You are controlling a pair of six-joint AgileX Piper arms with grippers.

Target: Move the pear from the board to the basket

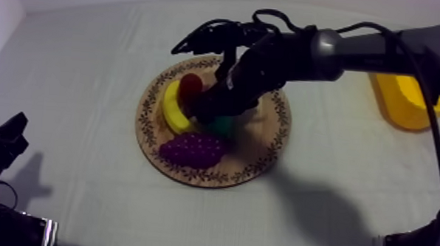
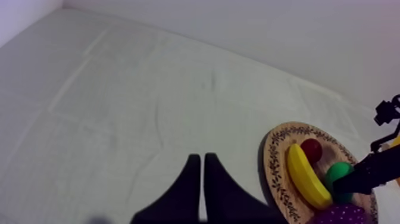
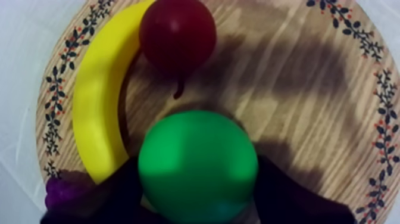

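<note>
The green pear (image 1: 226, 125) (image 3: 198, 164) lies on the round wooden board (image 1: 262, 146) (image 3: 297, 71), between the banana and the board's middle. My right gripper (image 1: 212, 113) (image 3: 197, 179) has come down from the upper right and is shut on the pear, one black finger pressed against each side. In the left wrist view the pear (image 2: 338, 174) shows on the board (image 2: 280, 161) with the right gripper (image 2: 357, 179) at it. My left gripper (image 1: 3, 143) (image 2: 202, 184) rests low at the table's left, fingers almost together and holding nothing. The yellow basket (image 1: 406, 100) stands at the right.
On the board lie a banana (image 1: 172, 106) (image 3: 95, 95), a small red fruit (image 1: 190, 85) (image 3: 177, 36) and a purple bunch of grapes (image 1: 191, 149) (image 3: 62, 193), all close around the pear. The right arm spans the space between the board and the basket.
</note>
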